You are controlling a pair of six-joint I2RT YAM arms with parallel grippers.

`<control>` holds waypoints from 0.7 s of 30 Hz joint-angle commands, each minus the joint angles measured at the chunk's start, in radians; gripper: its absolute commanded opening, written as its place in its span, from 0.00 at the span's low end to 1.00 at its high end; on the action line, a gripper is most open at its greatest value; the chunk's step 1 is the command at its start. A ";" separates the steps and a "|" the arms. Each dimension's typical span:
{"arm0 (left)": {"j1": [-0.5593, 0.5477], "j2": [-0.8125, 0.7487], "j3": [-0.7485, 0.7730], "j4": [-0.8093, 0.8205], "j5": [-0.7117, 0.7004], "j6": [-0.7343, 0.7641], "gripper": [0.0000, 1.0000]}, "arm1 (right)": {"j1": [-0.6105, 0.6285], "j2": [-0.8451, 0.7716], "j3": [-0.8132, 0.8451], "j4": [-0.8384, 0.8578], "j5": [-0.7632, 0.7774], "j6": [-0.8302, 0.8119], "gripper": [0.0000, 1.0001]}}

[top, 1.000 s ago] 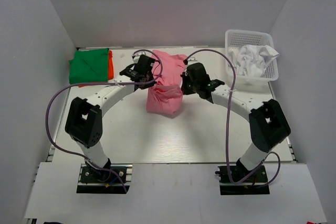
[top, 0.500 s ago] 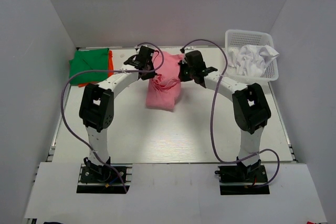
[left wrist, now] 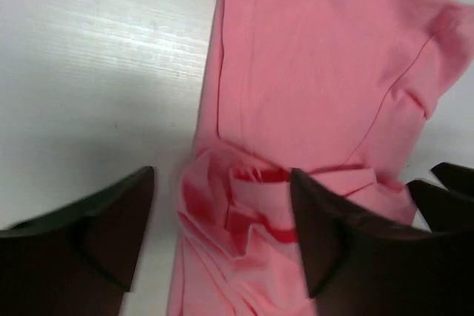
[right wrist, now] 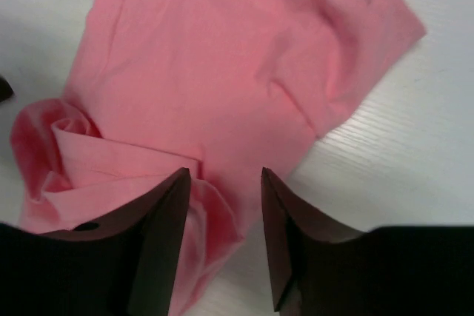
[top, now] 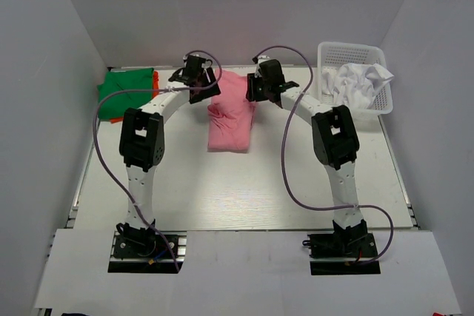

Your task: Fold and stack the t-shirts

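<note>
Just below the left tool (left wrist: 221, 183) and right tool (right wrist: 224, 175), both spread, lies the pink t-shirt (top: 231, 118).

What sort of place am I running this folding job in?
Probably a lab test cell, not a home: plain white walls box in the table, and two robot arms are bolted at its near edge.
</note>
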 commanded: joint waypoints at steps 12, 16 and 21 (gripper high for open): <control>0.006 -0.327 -0.368 0.086 0.211 0.062 1.00 | -0.009 -0.373 -0.465 0.155 -0.148 0.042 0.61; -0.003 -0.426 -0.604 0.144 0.314 0.062 1.00 | 0.008 -0.482 -0.647 0.188 -0.287 0.041 0.61; -0.023 -0.517 -0.765 0.211 0.345 0.071 0.97 | 0.026 -0.516 -0.800 0.239 -0.369 -0.040 0.57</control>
